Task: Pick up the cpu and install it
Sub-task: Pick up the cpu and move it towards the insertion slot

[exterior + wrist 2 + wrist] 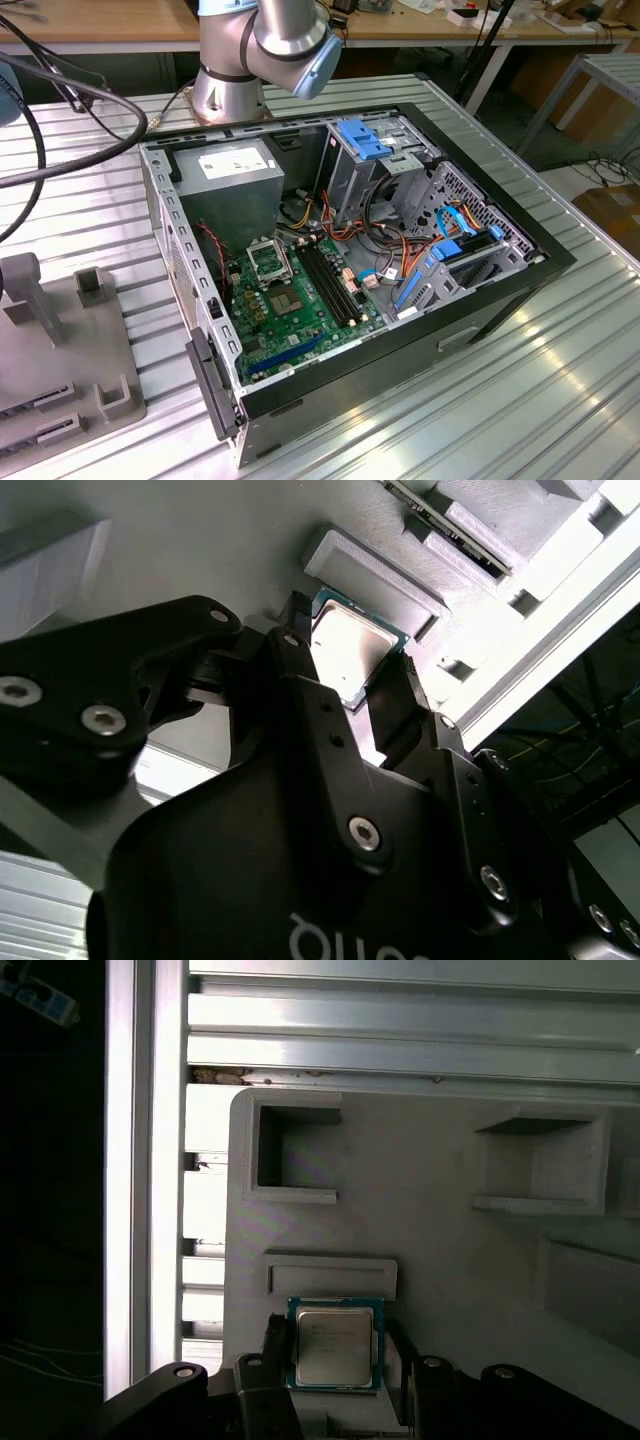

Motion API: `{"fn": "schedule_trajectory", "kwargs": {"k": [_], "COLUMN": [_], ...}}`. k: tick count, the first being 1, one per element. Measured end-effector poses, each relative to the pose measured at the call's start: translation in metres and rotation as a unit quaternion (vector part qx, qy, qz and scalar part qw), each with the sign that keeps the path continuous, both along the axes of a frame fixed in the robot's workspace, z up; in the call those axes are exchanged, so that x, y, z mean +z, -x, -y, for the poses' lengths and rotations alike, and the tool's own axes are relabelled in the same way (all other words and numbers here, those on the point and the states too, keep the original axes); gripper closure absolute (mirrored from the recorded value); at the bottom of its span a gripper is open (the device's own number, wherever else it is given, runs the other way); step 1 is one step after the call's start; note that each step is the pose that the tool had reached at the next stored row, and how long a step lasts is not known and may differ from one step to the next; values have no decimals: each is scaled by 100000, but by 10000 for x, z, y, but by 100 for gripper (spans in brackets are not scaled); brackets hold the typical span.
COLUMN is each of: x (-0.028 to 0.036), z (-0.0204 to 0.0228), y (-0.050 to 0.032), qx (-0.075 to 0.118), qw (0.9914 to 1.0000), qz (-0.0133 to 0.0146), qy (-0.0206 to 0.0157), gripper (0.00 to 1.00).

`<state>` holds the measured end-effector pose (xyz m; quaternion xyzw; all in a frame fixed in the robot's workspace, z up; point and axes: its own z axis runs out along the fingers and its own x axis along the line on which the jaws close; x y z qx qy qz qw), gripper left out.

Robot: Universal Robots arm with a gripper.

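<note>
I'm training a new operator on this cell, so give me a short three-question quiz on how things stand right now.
1. Multiple choice: the cpu lies on: A) the grey fixture; B) the green board; C) the power supply.
2. True or false: the cpu already sits in the black-framed socket inside the computer case.
3. Fill in: in the first wrist view, the end effector is nearest to the ____.

Key: 1 A; 2 false; 3 cpu.
</note>
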<state>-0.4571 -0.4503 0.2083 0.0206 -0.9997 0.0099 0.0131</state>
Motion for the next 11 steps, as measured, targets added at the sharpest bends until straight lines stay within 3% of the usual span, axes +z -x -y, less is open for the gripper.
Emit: {"fn": "schedule_trajectory", "kwargs": {"k": [11], "x": [73], "z": [0], "y": [0], "qx": [3], "qw": [100000], "qz": [-2], "qy": [0], "gripper": [53]}}
